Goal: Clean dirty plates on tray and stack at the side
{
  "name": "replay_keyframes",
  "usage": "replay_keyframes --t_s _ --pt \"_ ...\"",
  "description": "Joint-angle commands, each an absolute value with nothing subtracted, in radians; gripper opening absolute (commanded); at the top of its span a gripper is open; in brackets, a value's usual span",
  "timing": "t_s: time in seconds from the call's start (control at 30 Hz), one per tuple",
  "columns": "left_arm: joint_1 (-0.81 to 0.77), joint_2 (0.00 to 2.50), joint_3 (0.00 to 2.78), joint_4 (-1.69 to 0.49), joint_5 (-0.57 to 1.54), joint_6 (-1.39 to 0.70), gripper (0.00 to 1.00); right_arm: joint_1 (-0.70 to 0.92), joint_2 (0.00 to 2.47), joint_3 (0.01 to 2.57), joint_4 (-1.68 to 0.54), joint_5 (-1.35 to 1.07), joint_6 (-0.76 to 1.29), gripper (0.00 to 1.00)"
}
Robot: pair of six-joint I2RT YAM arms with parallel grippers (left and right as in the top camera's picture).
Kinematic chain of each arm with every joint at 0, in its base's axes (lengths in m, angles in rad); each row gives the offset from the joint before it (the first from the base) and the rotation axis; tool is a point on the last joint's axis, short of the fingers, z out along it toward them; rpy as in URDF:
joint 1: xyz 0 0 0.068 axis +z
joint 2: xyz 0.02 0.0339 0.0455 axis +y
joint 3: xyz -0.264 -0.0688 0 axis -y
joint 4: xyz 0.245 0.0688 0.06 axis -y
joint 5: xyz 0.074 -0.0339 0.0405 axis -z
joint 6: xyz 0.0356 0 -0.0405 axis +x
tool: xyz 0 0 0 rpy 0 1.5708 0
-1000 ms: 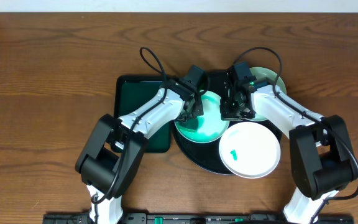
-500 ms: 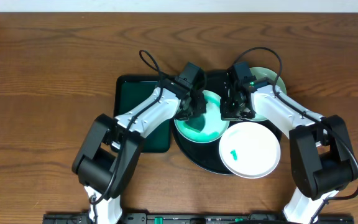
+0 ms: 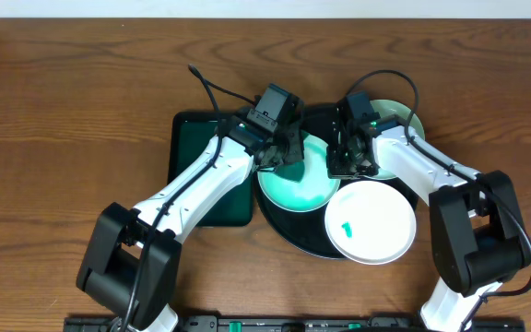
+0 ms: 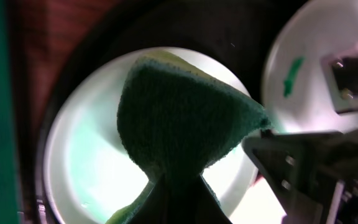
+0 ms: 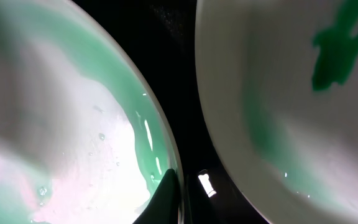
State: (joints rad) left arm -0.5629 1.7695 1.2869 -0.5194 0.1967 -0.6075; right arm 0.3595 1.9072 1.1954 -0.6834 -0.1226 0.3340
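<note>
The black tray holds three plates. The left plate is pale mint and wet. My left gripper is shut on a green sponge, held over that plate's far rim. My right gripper is shut on the same plate's right rim, one finger inside the plate. The front right plate has a green smear and also shows in the right wrist view. The back right plate is mostly hidden behind my right arm.
A rectangular dark green tray lies left of the black tray, partly under my left arm. Bare wooden table surrounds both trays. In the left wrist view the smeared plate shows at the upper right.
My left gripper has moved with the sponge from the plate's middle toward its far rim. The darker green patch on the plate is gone, leaving a patchy mint film. The right arm has not moved.
</note>
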Motion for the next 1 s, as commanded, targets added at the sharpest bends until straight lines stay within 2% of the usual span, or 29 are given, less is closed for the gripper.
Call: replay_keyframes --t_s 0.0,0.7,0.73,0.83,0.97 --pt "-0.561 1.773 1.283 -0.518 0.104 -0.587 0.07 0.374 1.909 1.195 -0.680 -0.105 0.336 0.01" --pt "-0.562 1.811 1.279 -0.518 0.084 -0.580 0.07 0.375 1.909 1.195 -0.680 -0.105 0.336 0.01" --pt "-0.562 1.811 1.279 -0.518 0.084 -0.580 0.07 0.375 1.909 1.195 -0.680 -0.105 0.336 0.03" --pt "-0.562 1.811 1.279 -0.518 0.084 -0.580 0.07 0.375 1.909 1.195 -0.675 -0.105 0.336 0.15" --pt "-0.562 1.811 1.279 -0.518 0.084 -0.580 0.07 0.375 1.909 1.194 -0.672 -0.105 0.336 0.15"
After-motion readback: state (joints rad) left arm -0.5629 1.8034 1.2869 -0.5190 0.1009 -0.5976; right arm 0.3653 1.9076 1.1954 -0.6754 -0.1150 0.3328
